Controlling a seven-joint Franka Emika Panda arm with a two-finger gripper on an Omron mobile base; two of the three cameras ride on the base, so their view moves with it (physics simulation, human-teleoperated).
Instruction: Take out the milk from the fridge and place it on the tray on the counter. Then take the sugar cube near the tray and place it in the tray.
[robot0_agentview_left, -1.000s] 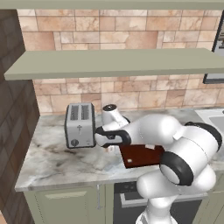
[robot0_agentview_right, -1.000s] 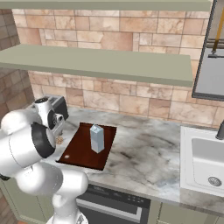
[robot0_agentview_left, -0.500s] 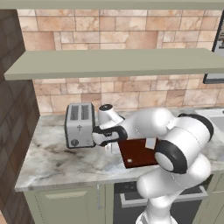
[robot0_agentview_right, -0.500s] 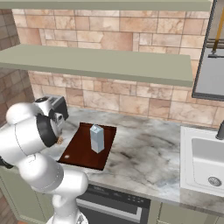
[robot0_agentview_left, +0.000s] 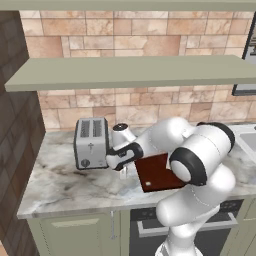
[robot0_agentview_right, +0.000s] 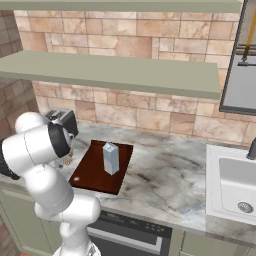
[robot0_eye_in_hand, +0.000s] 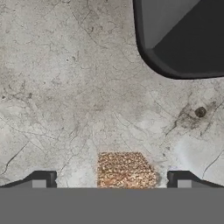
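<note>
The milk, a small pale carton, stands upright on the dark red-brown tray, which lies on the marble counter. The tray also shows in the left base view, partly behind my arm. My gripper points down at the counter between the toaster and the tray's left end. In the hand view the gripper is open, and the tan speckled sugar cube lies on the marble between its fingertips, touching neither. The fridge is out of view.
A silver toaster stands just left of the hand, and its dark base shows close by in the hand view. A sink is set into the counter at the right. A shelf runs above the worktop.
The hand has dropped a little toward the counter beside the toaster, and the arm's elbow has swung over the tray. The jaws have stayed open. The milk and tray have not moved.
</note>
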